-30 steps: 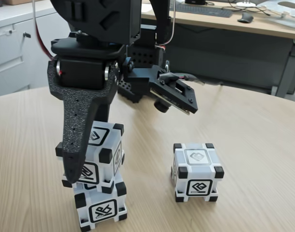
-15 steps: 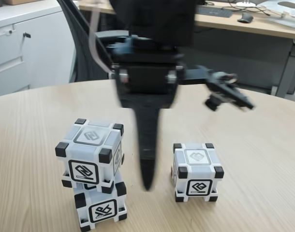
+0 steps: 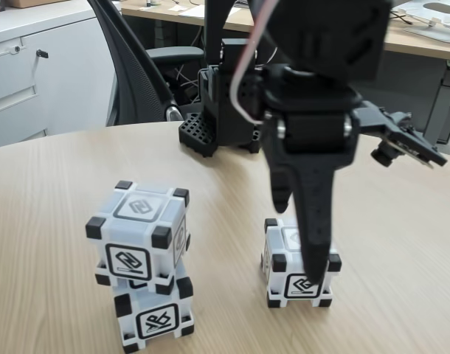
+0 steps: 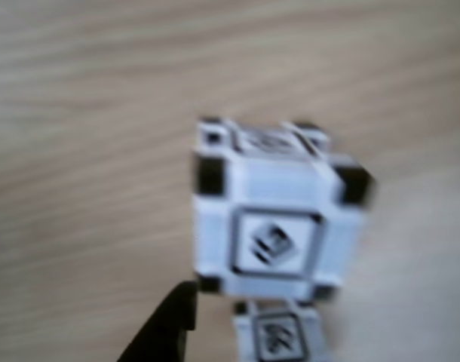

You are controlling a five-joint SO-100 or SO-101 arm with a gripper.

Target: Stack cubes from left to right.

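Now the gripper (image 3: 299, 240), fingers spread and empty, hovers above the lone cube (image 3: 299, 274) beside the two-cube stack (image 3: 141, 265).

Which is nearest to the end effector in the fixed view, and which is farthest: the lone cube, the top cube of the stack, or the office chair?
1. Lone cube: right under the end effector, at right.
2. Top cube: on the stack, at left.
3. Office chair: behind the table, at upper left.
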